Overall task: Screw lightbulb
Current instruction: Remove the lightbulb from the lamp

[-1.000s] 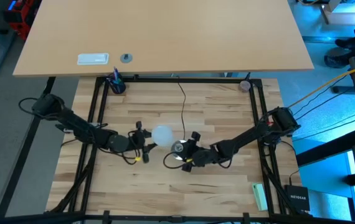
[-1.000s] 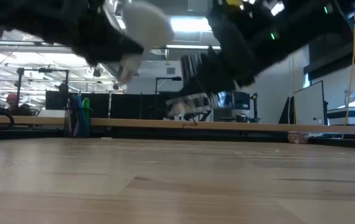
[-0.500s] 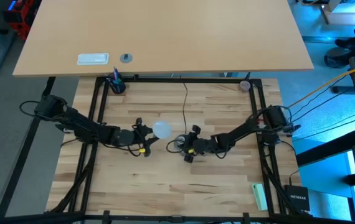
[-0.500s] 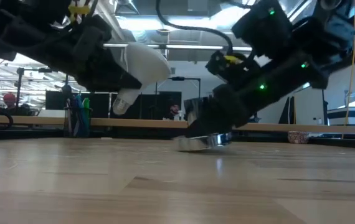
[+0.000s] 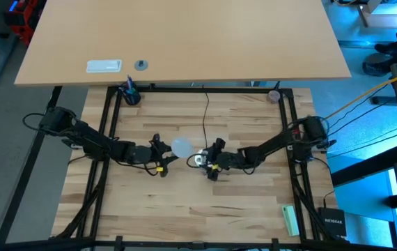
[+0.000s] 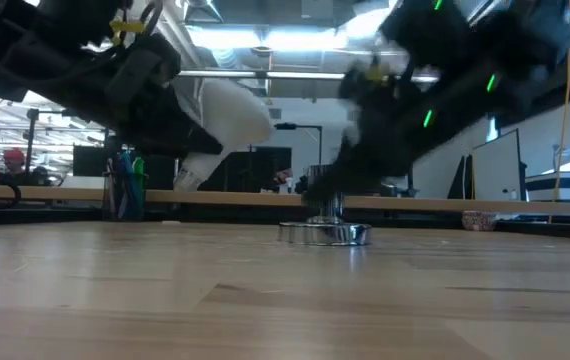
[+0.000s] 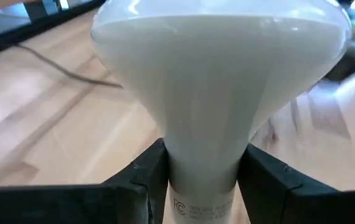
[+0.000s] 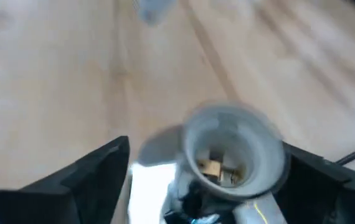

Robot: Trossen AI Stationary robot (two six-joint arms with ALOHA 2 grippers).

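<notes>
High view: both arms reach inward over the wooden table [image 5: 198, 216], their tips close together near its middle; the left gripper [image 5: 162, 154] pinches the lightbulb [image 5: 182, 147] by its pale neck, so the frosted globe juts out beyond the fingertips toward the right arm, and the bulb hangs clear of the tabletop; seen from the left wrist, the two dark fingers [image 7: 141, 180] press against either side of the neck, with the wide globe [image 7: 221, 74] swelling out just past them and bare wood beyond.

Just past the globe, on the side away from the left gripper, sits the metal socket [image 5: 198, 160]; the right gripper [image 5: 211, 164] is right at it, and a thin black cord [image 5: 206, 118] runs from there toward the far edge of the table; in the low view the socket's shiny disc [image 6: 325, 233] rests flat on the wood directly under the right arm's blurred tip, while the bulb [image 6: 227, 118] is held aslant above the surface, apart from the disc, base end lower than the globe.

From the right wrist, the socket [image 8: 235, 152] shows its open mouth between the right gripper's two spread fingers [image 8: 93, 171]; whether they touch it I cannot tell.
</notes>
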